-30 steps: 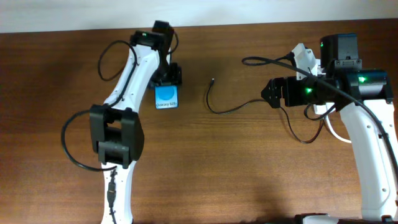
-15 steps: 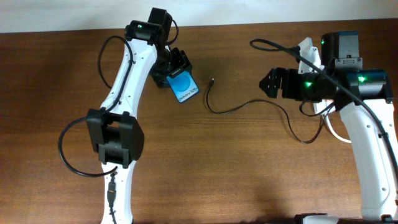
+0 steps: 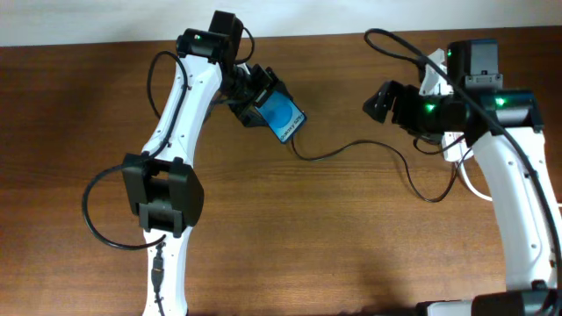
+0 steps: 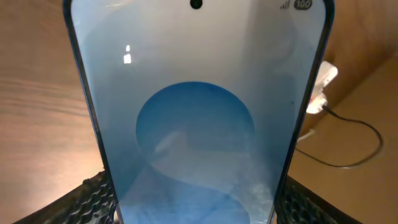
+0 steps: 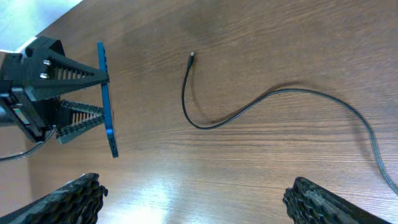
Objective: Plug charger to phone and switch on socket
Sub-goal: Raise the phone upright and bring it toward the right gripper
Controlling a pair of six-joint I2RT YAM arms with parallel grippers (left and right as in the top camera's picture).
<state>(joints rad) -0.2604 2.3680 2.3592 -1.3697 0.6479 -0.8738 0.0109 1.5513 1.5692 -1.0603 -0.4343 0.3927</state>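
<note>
Your wooden desk held a black cable toward its far edge; left gripper clamped the tilted phone aloft, right gripper splayed wide.

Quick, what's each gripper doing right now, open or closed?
Left gripper: closed on the phone.
Right gripper: open, holding nothing.

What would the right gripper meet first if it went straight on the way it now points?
Most likely the charger, looped on the table ahead of the open right gripper; the phone, held by the left gripper, sits farther on and to one side. Depth is unclear.
</note>
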